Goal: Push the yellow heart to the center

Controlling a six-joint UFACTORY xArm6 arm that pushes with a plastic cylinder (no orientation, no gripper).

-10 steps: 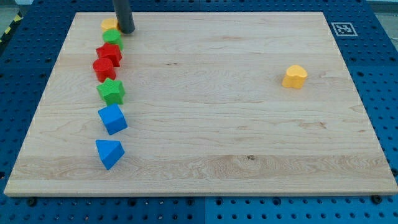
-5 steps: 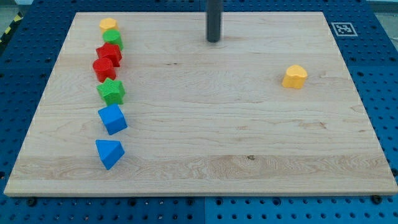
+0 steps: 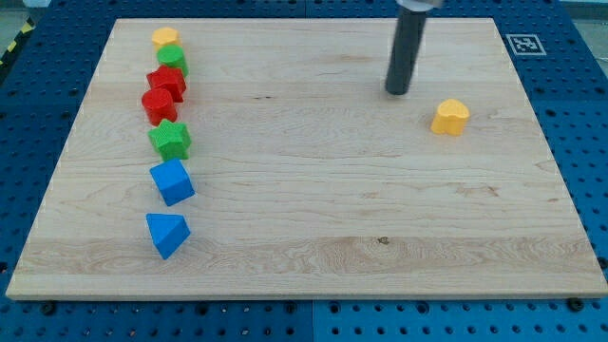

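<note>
The yellow heart (image 3: 450, 117) lies on the wooden board (image 3: 313, 218) at the view's right, above mid-height. My tip (image 3: 398, 92) stands on the board a short way to the upper left of the heart, apart from it. The dark rod rises from the tip toward the view's top.
A column of blocks runs down the view's left: a yellow block (image 3: 165, 38), a green block (image 3: 173, 60), two red blocks (image 3: 167, 82) (image 3: 158, 104), a green star (image 3: 170, 140), a blue block (image 3: 172, 181), a blue triangle (image 3: 166, 234). A marker tag (image 3: 523, 44) sits at the top right corner.
My tip has moved from the top left, beside the yellow and green blocks, rightward and slightly down to near the yellow heart. No block has moved.
</note>
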